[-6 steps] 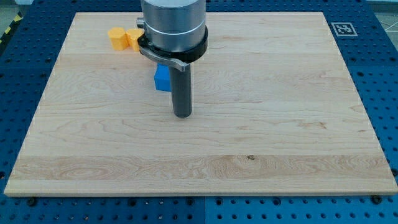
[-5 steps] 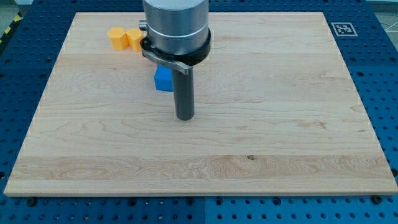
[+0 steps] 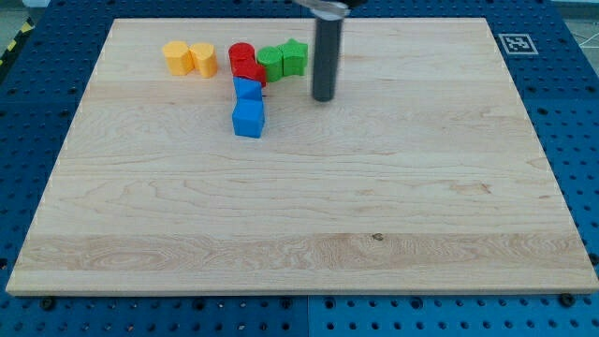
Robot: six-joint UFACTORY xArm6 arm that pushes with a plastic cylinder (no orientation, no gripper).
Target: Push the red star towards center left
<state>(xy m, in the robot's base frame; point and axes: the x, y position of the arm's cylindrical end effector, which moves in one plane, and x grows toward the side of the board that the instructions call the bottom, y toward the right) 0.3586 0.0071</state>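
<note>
The red star (image 3: 252, 74) lies near the view's top, left of centre, touching a red cylinder (image 3: 241, 55) above it and a blue block (image 3: 247, 91) below it. My tip (image 3: 324, 97) rests on the board to the right of this cluster, apart from every block. It stands about 80 pixels to the right of the red star and just below and right of a green star (image 3: 295, 56).
A second green block (image 3: 270, 62) sits between the red blocks and the green star. A blue cube (image 3: 248, 120) lies below the first blue block. Two orange blocks (image 3: 175, 56) (image 3: 203, 58) sit at the upper left. A marker tag (image 3: 515, 43) lies beyond the board's top right corner.
The arm has moved up and to the right, from the board's middle toward its top. The red, green and upper blue blocks it was hiding now show. No block has moved.
</note>
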